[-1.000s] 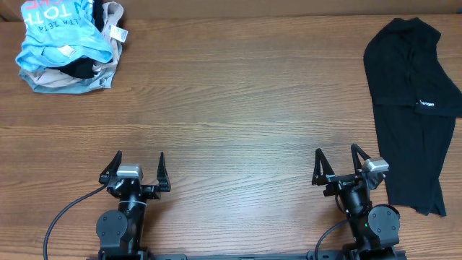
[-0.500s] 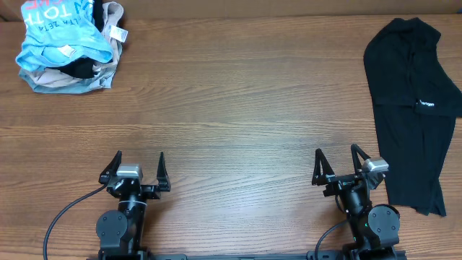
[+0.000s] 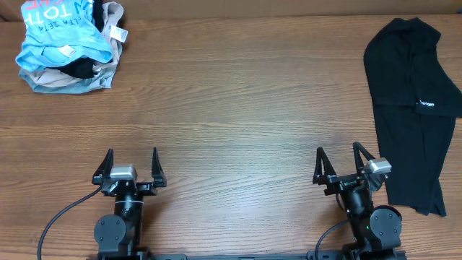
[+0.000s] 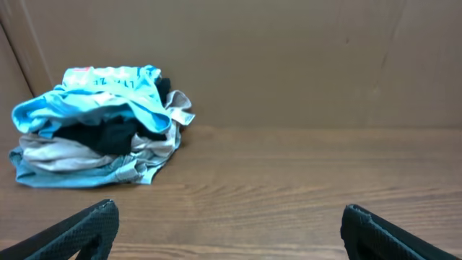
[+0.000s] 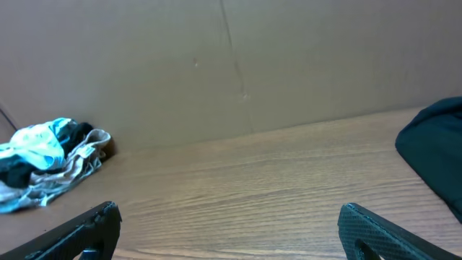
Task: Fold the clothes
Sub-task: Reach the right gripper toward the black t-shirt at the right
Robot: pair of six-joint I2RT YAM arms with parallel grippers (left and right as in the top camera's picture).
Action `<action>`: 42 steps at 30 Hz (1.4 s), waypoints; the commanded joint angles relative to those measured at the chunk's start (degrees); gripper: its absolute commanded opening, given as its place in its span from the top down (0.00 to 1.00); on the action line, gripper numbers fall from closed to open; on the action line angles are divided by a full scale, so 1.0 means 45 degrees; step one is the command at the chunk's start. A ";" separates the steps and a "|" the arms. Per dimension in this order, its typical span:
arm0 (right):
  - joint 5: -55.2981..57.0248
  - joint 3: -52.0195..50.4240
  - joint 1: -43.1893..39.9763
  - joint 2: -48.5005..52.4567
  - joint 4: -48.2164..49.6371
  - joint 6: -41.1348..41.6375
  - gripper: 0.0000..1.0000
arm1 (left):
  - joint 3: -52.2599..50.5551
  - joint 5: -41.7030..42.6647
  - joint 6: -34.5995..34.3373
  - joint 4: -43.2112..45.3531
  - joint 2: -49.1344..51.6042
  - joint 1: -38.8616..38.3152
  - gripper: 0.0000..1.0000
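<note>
The black T-shirt [image 3: 410,108] lies roughly flat at the table's right edge, long side running front to back, with a small white logo [image 3: 426,105] showing. Its edge also shows at the right of the right wrist view [image 5: 433,148]. My right gripper [image 3: 338,160] is open and empty, just left of the shirt's near end. My left gripper [image 3: 131,160] is open and empty at the front left, far from the shirt. Both sets of fingers point toward the back of the table.
A heap of other clothes sits at the back left corner: a light-blue garment with white lettering [image 3: 61,32] over a beige garment [image 3: 68,81]. The heap also shows in the left wrist view [image 4: 97,126]. A brown cardboard wall [image 5: 231,65] runs along the table's far side.
My left gripper has turned and shifted slightly to the left. The right gripper and the black T-shirt have not moved.
</note>
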 commanded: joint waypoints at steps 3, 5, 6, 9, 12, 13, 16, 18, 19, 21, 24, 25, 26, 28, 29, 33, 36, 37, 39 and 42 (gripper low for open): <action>-0.0393 0.1035 0.0058 -0.0126 -0.0325 -0.1122 0.00 | 0.1277 -0.0209 -0.0068 -0.0831 -0.0024 0.0068 0.00; -0.0393 0.1603 0.0044 -0.0097 -0.0675 -0.1491 0.00 | 0.1923 -0.0194 -0.0034 -0.1370 0.0287 0.0068 0.00; -0.0398 0.1889 0.0039 -0.0039 -0.0816 -0.1535 0.00 | 0.2259 -0.0151 0.0049 -0.1632 0.0495 0.0068 0.00; -0.0539 0.2992 0.0034 0.0374 -0.1219 -0.1583 0.00 | 0.3560 -0.0155 0.0398 -0.2492 0.1438 0.0068 0.00; -0.0767 0.4503 0.0039 0.1297 -0.2011 -0.2084 0.00 | 0.5153 -0.0151 0.0695 -0.3259 0.2788 0.0068 0.00; -0.0763 0.5693 0.0034 0.2205 -0.2773 -0.2297 0.00 | 0.6266 -0.0131 0.0695 -0.3774 0.3823 0.0068 0.00; -0.0763 0.7504 0.0034 0.3803 -0.3988 -0.2458 0.00 | 0.8126 0.0121 0.0695 -0.4755 0.5591 0.0063 0.00; -0.0767 0.8854 0.0034 0.5115 -0.4847 -0.2482 0.00 | 0.9394 0.0330 0.0690 -0.5561 0.6790 0.0063 0.00; -0.0772 0.9432 0.0034 0.5702 -0.5212 -0.2477 0.00 | 0.9967 0.0398 0.0690 -0.5965 0.7334 0.0063 0.00; -0.0777 1.0817 0.0034 0.7067 -0.6198 -0.2477 0.00 | 1.1244 0.0515 0.0690 -0.6980 0.8519 0.0063 0.00; -0.0782 1.3051 0.0039 0.9194 -0.8072 -0.2477 0.00 | 1.3100 0.0534 0.0695 -0.8621 1.0278 0.0063 0.00; -0.0782 1.3765 0.0034 0.9865 -0.8694 -0.2477 0.00 | 1.3600 0.0539 0.0690 -0.9049 1.0773 0.0063 0.00; -0.0782 1.4508 0.0034 1.0564 -0.9355 -0.2477 0.00 | 1.4003 0.0559 0.0695 -0.9384 1.1166 0.0063 0.00; -0.0782 1.5771 0.0034 1.1798 -1.0462 -0.2477 0.00 | 1.4722 0.0554 0.0690 -0.9952 1.1978 0.0063 0.00; -0.0777 1.6509 0.0034 1.2531 -1.1098 -0.2482 0.00 | 1.4940 0.0549 0.0695 -1.0122 1.2279 0.0063 0.00; -0.0772 1.8447 0.0034 1.4829 -1.2599 -0.2477 0.00 | 1.5110 0.0282 0.0695 -1.0195 1.3347 0.0063 0.00; -0.0772 1.8787 0.0034 1.6121 -1.2356 -0.2477 0.00 | 1.5106 -0.0185 0.0685 -1.0195 1.4173 0.0068 0.00; -0.0772 1.8787 0.0034 1.6441 -1.2230 -0.2477 0.00 | 1.5106 -0.0185 0.0680 -1.0190 1.4421 0.0063 0.00; -0.0685 1.8778 0.0034 1.7209 -1.2191 -0.2482 0.00 | 1.5106 -0.0155 0.0680 -1.0180 1.4999 0.0063 0.00; -0.0685 1.8778 0.0034 1.8360 -1.1856 -0.2467 0.00 | 1.5106 -0.0151 0.0680 -1.0142 1.5956 0.0063 0.00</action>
